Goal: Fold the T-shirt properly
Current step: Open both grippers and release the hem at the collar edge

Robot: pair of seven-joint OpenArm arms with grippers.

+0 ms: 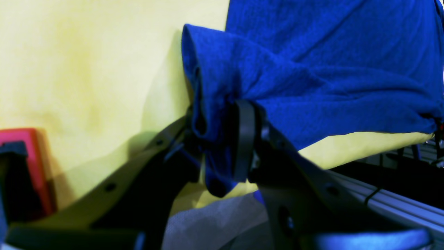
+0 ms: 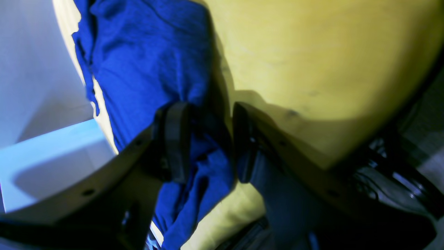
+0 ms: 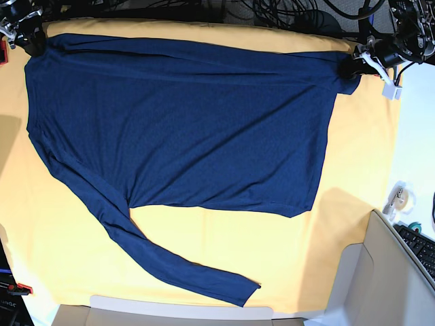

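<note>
T-shirt [image 3: 190, 122] is spread flat on the yellow-orange table cloth [image 3: 353, 224], stretched between the two arms at the far edge, with one long sleeve [image 3: 170, 261] trailing out toward the near side. The left gripper [image 1: 222, 142] is clamped on a bunched corner of the fabric, the cloth wadded up right between its pads and hanging a bit below them. My guess is it's pinning that corner so the top edge stays taut for a fold. The right gripper [image 2: 208, 142] has its jaws apart with fabric sitting in the gap, loose rather than pinched as far as I can see, so it looks like a let-go or a regrip. Both wrist views are blurry and tight, so which part of the shirt each gripper has is hard to say. In the base view both grippers are mostly lost among cables at the corners.
</note>
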